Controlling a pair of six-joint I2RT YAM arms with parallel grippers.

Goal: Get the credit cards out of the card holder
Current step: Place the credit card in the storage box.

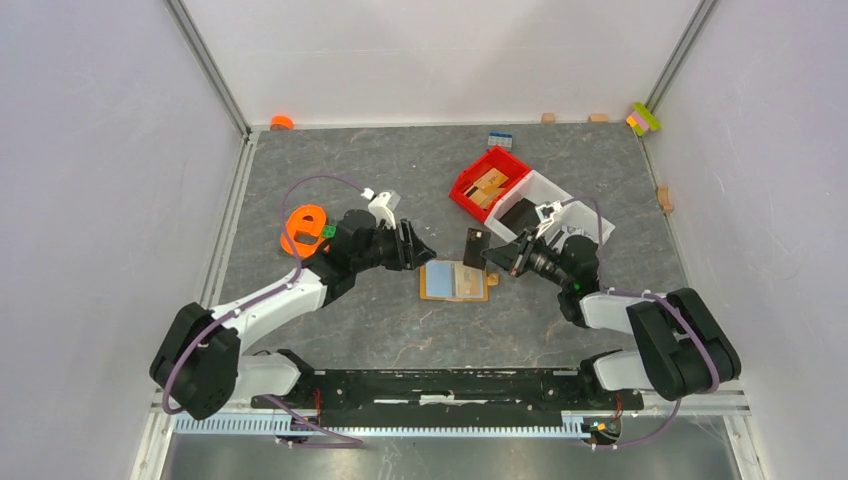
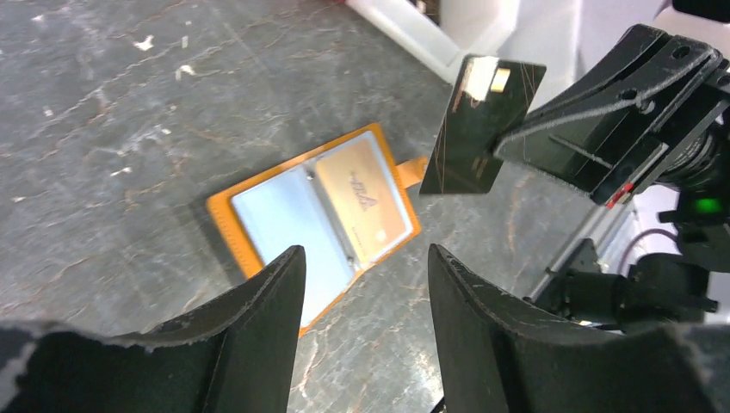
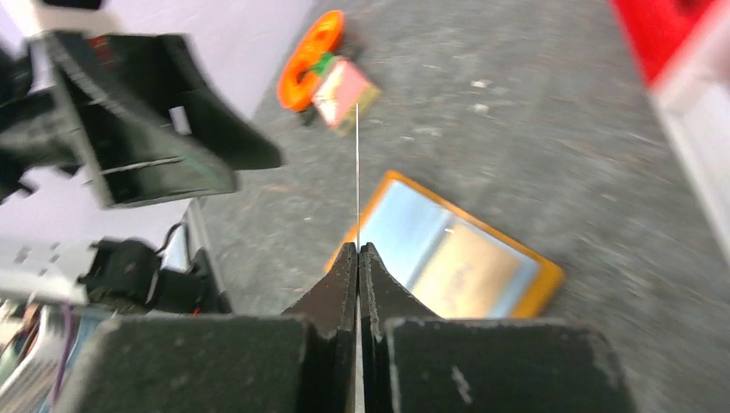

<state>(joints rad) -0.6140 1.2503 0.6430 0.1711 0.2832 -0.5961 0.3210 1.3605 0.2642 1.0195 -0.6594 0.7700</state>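
The orange card holder [image 1: 455, 281] lies open on the table, pale blue lining up, with a tan-gold card in its right slot [image 2: 361, 200]. It also shows in the right wrist view [image 3: 456, 254]. My right gripper [image 1: 492, 254] is shut on a dark grey credit card [image 1: 475, 246] and holds it above the table, right of the holder; the card shows face-on in the left wrist view [image 2: 482, 125] and edge-on in the right wrist view [image 3: 357, 172]. My left gripper [image 1: 418, 246] is open and empty, well above the holder's far-left corner. A pinkish-red block [image 3: 340, 90] lies by the orange ring.
An orange ring-shaped object [image 1: 303, 228] sits at the left. A red bin [image 1: 487, 183] with tan cards and a white tray [image 1: 560, 195] stand at the back right. Small blocks lie along the back wall [image 1: 643, 118].
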